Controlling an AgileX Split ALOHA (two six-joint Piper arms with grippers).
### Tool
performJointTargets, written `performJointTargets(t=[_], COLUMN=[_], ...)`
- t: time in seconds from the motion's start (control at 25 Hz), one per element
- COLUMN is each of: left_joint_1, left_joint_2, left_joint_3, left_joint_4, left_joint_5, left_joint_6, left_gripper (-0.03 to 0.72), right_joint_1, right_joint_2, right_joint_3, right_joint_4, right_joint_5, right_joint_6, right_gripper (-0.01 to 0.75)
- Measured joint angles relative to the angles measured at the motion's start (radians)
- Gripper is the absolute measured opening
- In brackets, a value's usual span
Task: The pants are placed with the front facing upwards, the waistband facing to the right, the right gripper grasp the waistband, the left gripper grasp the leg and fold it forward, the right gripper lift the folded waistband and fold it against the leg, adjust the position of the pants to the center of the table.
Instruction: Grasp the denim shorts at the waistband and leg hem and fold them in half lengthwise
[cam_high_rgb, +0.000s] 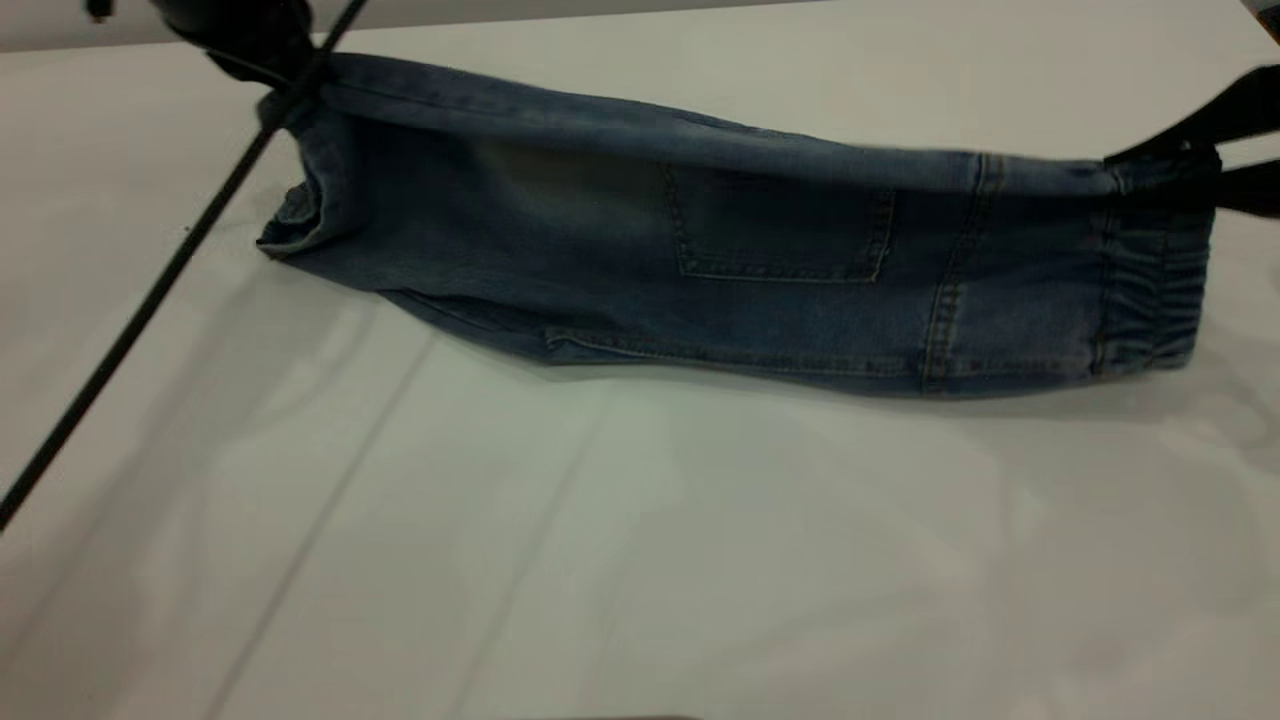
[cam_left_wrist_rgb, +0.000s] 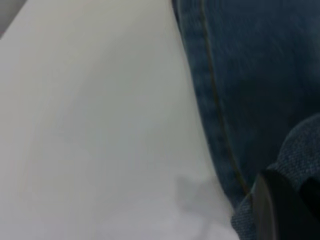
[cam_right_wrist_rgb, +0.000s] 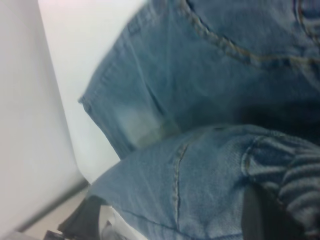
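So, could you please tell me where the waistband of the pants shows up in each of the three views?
Exterior view: the waistband is at the pants' right end, below the right gripper.
Left wrist view: not in it; only leg denim and table.
Right wrist view: waistband, ruched, at the lower right.
Shared landmark: the orange-tan stitching.

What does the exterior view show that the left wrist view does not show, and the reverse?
Only the exterior view shows the square back pocket, the gathered elastic waistband and the black right gripper open at its top edge. Only the left wrist view shows a black finger of the left gripper pressing denim up close. Both show the small blue denim pants with orange-tan stitching on the white matte table.
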Motion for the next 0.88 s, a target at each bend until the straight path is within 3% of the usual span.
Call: performJointTargets(t=[0.64,0.76,0.88], left_joint_1=[-0.029,-0.034,-0.04], left_joint_2=[0.2,0.215,0.217], left_joint_3=[-0.254,-0.267,-0.27], left_joint_4=[-0.008,-0.007,-0.004], left_joint_5=[0.001,-0.005,-0.018], left_joint_6=[0.0,0.0,-0.001], left_gripper=[0.047,0.11,0.245], right_joint_1=[0.001,0.001,0.001], right_joint_2=[0.144,0.146,0.146], right_joint_3=[-0.173,-0.179,-0.179], right_joint_4=[0.0,0.0,0.0], right_joint_5=[-0.087,-0.089,-0.09], right_joint_6=[0.101,0.097,0.086], right_gripper=[0.069,0.119,0.222])
